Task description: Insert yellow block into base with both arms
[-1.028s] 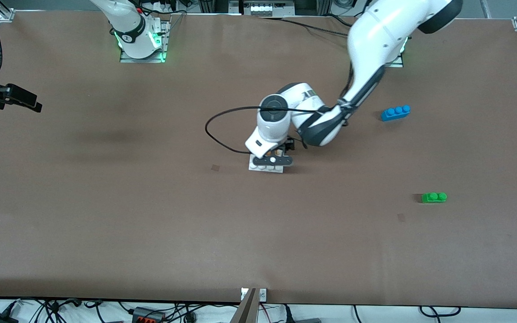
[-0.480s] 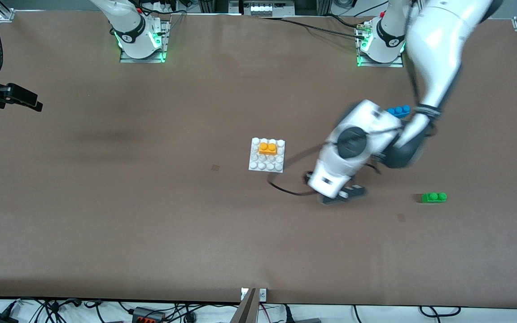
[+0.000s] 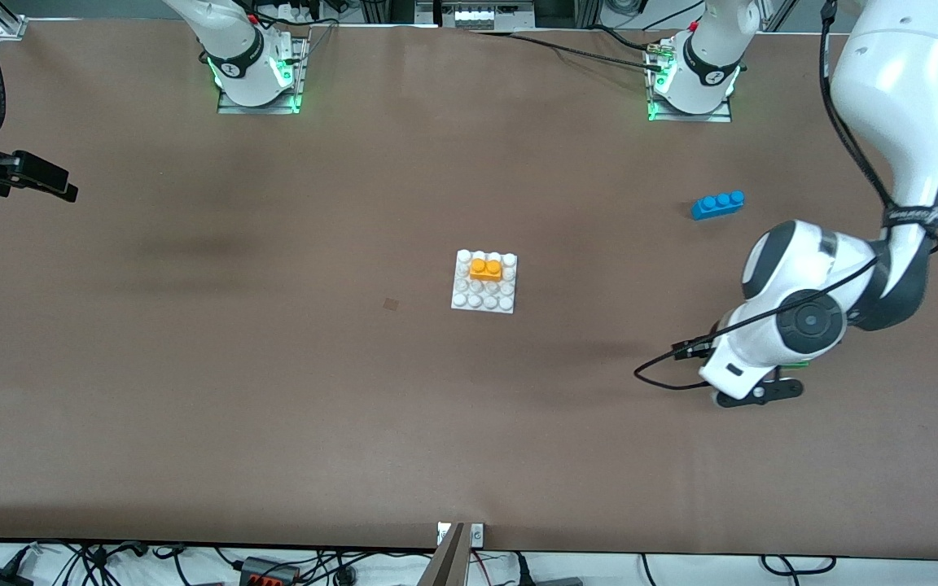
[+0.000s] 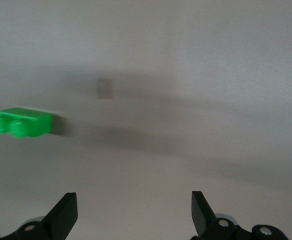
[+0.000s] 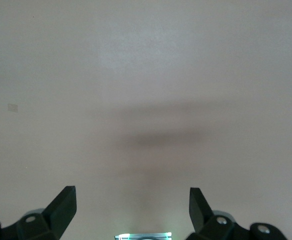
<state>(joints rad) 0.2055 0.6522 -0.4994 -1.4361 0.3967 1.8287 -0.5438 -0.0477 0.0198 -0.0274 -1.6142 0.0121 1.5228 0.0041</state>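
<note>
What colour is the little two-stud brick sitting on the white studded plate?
Yellow-orange. The small two-stud plastic brick on the flat square white studded plate shows best in the front view.

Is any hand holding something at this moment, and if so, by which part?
Nothing is held. The left hand is open over the table near the green brick; the right hand is open too. The yellow block sits on the base.

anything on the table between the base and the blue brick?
Nothing. In the front view the stretch from the base, with the yellow block seated on it, to the blue brick is bare brown table.
</note>
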